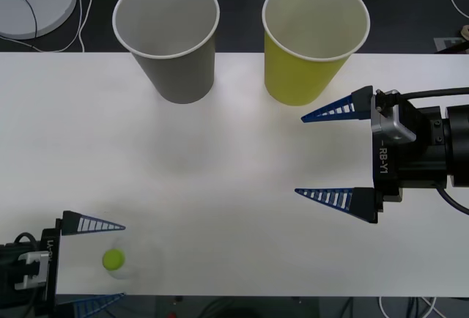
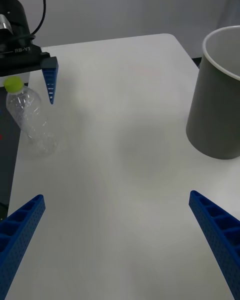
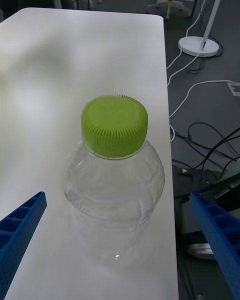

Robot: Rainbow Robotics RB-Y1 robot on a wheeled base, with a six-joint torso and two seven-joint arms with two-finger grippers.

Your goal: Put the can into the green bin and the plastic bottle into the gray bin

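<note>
**Closing on the bottle at the table's near edge**

Straddling the plastic bottle (image 1: 121, 263), your left gripper (image 1: 99, 263) sits low at the near left corner of the white table (image 1: 234, 157) with its blue fingers (image 3: 22, 225) spread wide, one on each side of the clear body and not touching it. Centre the bottle between the fingers before you squeeze, and take it on the body below the lime-green cap (image 3: 114, 125); the thin crinkly wall will probably buckle, so close gently. Mind the table edge just beside the bottle: a nudge from one finger could tip it off. Once it is held, lift it straight up and carry it to the gray bin (image 1: 167, 36), which stands upright at the far side, left of the green bin (image 1: 314, 39).

Your right gripper (image 1: 333, 153) hovers over the table's right side, fingers apart and holding nothing, just in front of the green bin.
</note>
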